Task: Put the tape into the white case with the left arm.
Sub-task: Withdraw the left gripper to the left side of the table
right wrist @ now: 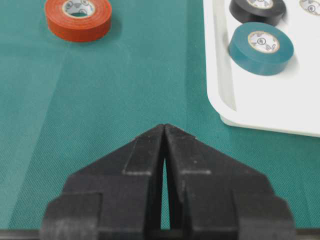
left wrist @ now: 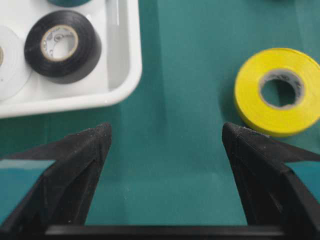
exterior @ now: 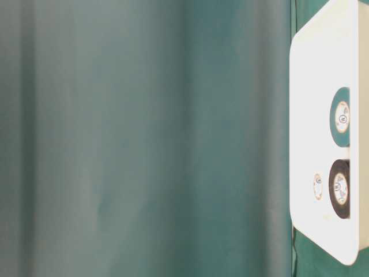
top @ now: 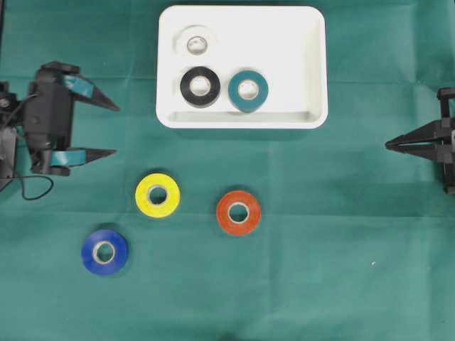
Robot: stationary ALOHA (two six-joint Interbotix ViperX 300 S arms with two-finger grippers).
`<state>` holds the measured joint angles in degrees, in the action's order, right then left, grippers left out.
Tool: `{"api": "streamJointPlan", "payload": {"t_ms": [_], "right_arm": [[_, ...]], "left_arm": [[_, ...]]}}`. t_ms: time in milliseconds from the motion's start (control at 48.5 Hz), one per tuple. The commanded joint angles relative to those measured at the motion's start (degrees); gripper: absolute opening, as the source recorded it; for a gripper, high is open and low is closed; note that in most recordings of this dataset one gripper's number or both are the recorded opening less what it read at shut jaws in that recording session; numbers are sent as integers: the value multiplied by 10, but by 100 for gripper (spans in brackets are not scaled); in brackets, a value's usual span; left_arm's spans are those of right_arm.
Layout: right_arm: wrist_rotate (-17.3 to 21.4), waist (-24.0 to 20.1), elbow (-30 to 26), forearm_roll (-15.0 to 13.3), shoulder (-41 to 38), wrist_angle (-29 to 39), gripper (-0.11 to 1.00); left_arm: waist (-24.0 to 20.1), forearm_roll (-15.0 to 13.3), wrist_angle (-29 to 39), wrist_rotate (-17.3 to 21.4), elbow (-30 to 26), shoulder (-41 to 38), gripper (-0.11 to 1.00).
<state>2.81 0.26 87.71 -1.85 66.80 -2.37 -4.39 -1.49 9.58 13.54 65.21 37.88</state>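
From overhead, my left gripper sits at the left edge of the green cloth, its teal-banded fingers spread wide and holding nothing. The white case lies at the far middle with a white roll, a black roll and a teal roll already inside. Three rolls remain on the cloth: the yellow tape nearest my fingers, the orange tape to its right, and the blue tape nearer and to the left. My right gripper rests at the right edge, fingers pressed together.

The table-level view shows only the case and the black, teal and white rolls in it, so it tells me nothing about my tool.

Through my left wrist camera, both fingers frame bare cloth; the yellow tape lies just beyond the right-hand one, and a corner of the case holds the black roll to the left.

The right wrist camera shows its closed fingers, the orange roll far left, and the case on the right.

I judge these rolls light and stiff, with smooth sides that could slip. I would straddle the yellow roll across its outer rim, one finger on each side, and squeeze firmly; pinching through the core to the rim would also work.
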Motion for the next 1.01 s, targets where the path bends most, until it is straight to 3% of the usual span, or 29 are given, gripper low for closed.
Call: {"api": "streamJointPlan", "payload": {"t_ms": [0, 227, 556, 989], "right_arm": [[0, 0, -5, 0, -2, -6, -9], [0, 0, -5, 0, -2, -6, -9], [0, 1, -5, -1, -2, -6, -9], [0, 1, -5, -1, -3, -6, -9]], "left_arm": [[5, -2, -4, -4, 5, 16, 91], [24, -1, -2, -8, 9, 11, 91], [105, -1, -3, -21, 6, -2, 91], [112, -2, -5, -37, 6, -3, 91]]}}
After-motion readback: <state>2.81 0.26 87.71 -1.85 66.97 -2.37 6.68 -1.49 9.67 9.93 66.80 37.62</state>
